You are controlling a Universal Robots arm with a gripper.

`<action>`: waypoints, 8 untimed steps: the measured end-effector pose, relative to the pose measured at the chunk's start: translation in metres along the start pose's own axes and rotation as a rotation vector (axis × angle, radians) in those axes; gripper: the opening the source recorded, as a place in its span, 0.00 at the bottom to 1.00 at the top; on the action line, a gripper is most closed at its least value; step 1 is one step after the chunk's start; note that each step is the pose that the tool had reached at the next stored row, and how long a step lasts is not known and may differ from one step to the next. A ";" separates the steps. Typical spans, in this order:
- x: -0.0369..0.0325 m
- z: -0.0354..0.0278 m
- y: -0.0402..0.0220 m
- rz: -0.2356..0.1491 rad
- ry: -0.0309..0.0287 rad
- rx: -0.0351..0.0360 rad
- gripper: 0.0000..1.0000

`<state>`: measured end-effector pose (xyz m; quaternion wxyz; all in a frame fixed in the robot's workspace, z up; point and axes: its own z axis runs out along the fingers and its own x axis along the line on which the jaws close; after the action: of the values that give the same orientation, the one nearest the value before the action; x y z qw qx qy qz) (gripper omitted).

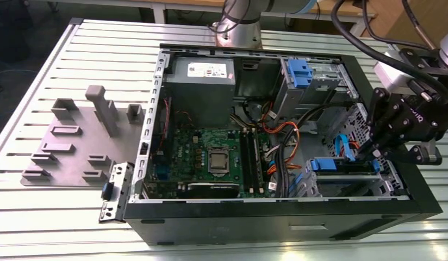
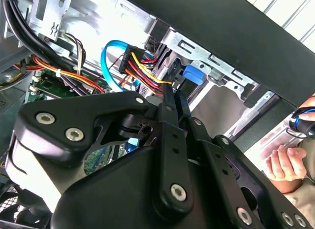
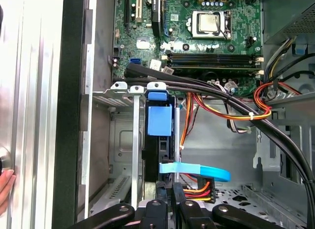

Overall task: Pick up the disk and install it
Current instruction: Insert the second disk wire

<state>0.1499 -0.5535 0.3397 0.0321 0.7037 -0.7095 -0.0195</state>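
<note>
Readable text: "DELL" on the motherboard and "TIQ", part of the maker's name, on the gripper; white rectangular label (image 1: 201,68) on the grey power supply box, at 11 o'clock inside the case, has illegible print.

Tool (image 1: 378,155) sits low in the drive corner of the open computer case (image 1: 282,220), at the exterior view's right. Hemmed in: drive bay cage (image 3: 123,140) to one side, the disk (image 3: 158,121) standing edge-up in its slot just ahead. Blue data cable (image 3: 197,170) and a power plug with coloured wires (image 3: 199,192) cross right in front of the fingers (image 3: 170,204), which are closed together. Thick black cable bundle (image 3: 221,93) runs between this pocket and the motherboard (image 3: 197,32). Bare case floor (image 3: 221,145) beyond the plug. Slatted desk (image 1: 57,217) outside lies open.
</note>
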 end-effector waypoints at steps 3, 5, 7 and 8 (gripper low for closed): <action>0.0000 0.0013 0.0001 0.000 -0.0001 0.0001 0.16; 0.0000 0.0017 0.0001 0.000 0.0003 0.0001 0.16; 0.0000 0.0018 0.0001 0.000 0.0003 0.0001 0.16; 0.0000 0.0019 0.0001 0.000 -0.0001 0.0000 0.16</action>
<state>0.1496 -0.5535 0.3378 0.0320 0.7037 -0.7095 -0.0196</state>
